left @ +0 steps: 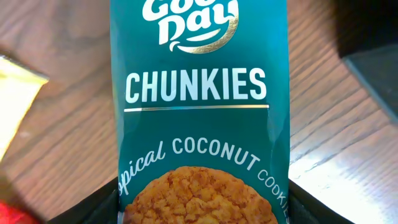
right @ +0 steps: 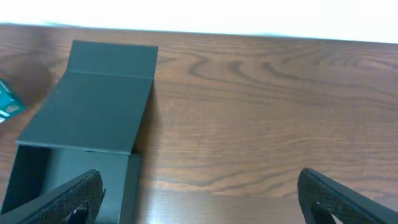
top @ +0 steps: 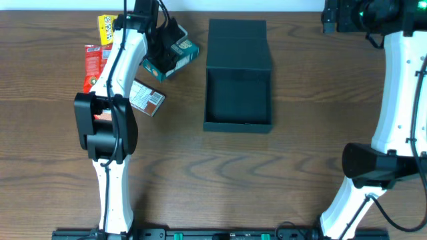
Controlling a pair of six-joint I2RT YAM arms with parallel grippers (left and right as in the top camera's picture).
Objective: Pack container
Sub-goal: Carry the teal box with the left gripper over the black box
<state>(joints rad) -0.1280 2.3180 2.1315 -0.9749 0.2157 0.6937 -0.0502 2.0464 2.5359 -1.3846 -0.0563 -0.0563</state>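
The container (top: 237, 124) lay open and empty, nothing packed; the left end effector (left: 202, 211) straddled the Chunkies carton (left: 199, 93), its grip impossible to tell; the right end effector (right: 199, 199) gaped, empty.

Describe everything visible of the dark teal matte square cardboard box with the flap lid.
The dark teal matte square cardboard box stands open and flat on the brown wood-grain table, in its far half. Its attached flap lid, creased across, is folded back toward the far edge from the rear wall. Walls look thin; the inside is the same dark colour and nothing shows in it. Nothing but the table is seen touching it.
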